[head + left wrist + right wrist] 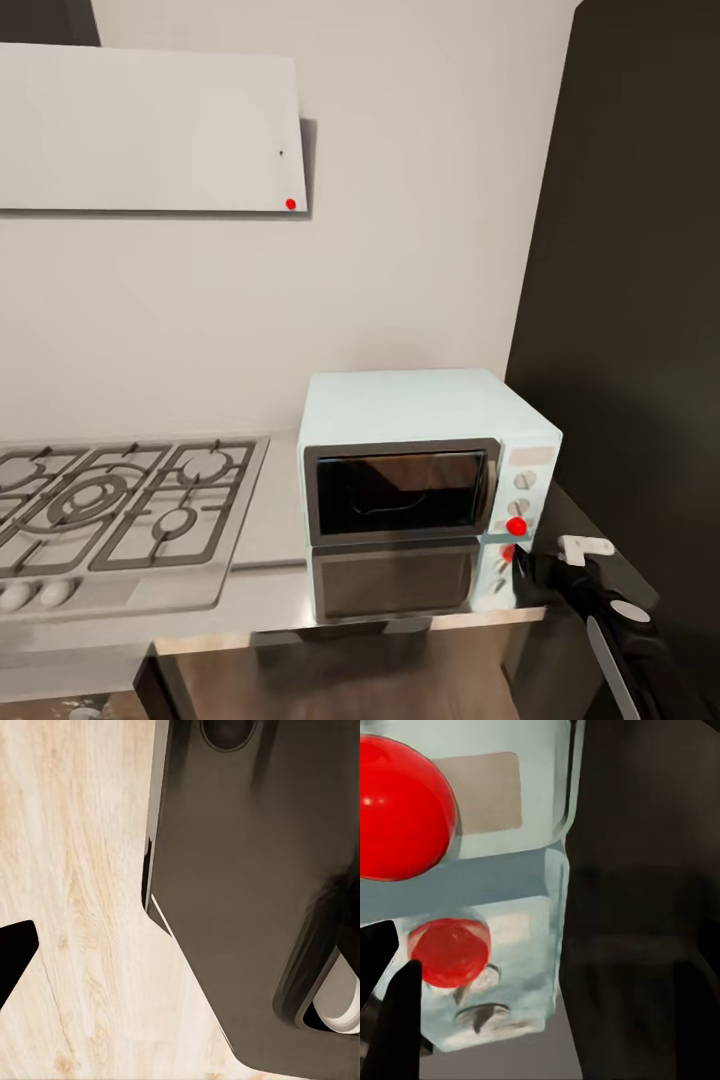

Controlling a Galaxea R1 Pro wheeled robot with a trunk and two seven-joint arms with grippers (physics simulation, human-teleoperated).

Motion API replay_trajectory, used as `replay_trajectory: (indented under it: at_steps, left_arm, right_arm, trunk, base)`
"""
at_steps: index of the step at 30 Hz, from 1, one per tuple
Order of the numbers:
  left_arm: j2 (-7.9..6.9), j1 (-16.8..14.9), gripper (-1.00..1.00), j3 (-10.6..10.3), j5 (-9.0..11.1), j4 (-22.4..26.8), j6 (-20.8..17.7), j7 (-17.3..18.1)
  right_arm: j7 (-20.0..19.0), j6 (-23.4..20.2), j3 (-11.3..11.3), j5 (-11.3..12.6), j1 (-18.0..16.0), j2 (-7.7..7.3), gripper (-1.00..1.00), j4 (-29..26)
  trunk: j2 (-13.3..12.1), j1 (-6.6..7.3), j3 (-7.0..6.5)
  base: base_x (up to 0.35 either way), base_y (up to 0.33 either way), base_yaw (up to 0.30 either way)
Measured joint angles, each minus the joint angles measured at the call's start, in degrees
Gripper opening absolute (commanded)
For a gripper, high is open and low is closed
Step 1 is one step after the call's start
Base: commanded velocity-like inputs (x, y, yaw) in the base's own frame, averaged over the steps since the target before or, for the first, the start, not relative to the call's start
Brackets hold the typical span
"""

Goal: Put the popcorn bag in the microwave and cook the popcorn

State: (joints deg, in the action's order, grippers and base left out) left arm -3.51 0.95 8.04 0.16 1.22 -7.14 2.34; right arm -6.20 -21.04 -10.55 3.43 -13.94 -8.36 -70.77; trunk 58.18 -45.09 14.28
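Right gripper at microwave red dot (door shut); jaw state cannot tell. Advise square, gentle press on dot.

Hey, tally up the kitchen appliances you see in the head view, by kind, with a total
Microwave: 1
Gas hob: 1
Hood: 1
Total: 3
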Motion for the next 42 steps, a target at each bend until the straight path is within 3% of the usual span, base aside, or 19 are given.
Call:
replay_trajectory:
  at_steps: [17, 25, 26, 42]
  left_arm:
    - [0.00, 0.00, 1.00, 0.00, 0.00, -0.03, 0.00, 0.00]
    - [0.00, 0.00, 1.00, 0.00, 0.00, -0.02, 0.00, 0.00]
    - [0.00, 0.00, 1.00, 0.02, 0.00, -0.02, 0.00, 0.00]
    - [0.00, 0.00, 1.00, 0.00, 0.00, -0.03, 0.00, 0.00]
  right_arm:
    - [-0.17, 0.08, 0.71, 0.00, -0.01, 0.00, 1.00, -0.08]
    - [-4.92, 0.18, 1.62, -0.06, -0.01, 0.00, 1.00, -0.09]
    - [-5.28, 0.19, 1.64, -0.07, -0.01, 0.00, -1.00, -0.09]
    - [-5.89, 0.26, 1.40, -0.08, 0.01, 0.00, -1.00, -0.26]
  trunk:
    - [-0.01, -0.01, 0.00]
    - [-0.01, -0.01, 0.00]
    - [-0.01, -0.01, 0.00]
    - [-0.01, -0.01, 0.00]
  base:
    - [0.005, 0.000, 0.000]
    - [0.000, 0.000, 0.000]
    - [0.000, 0.000, 0.000]
    - [0.000, 0.000, 0.000]
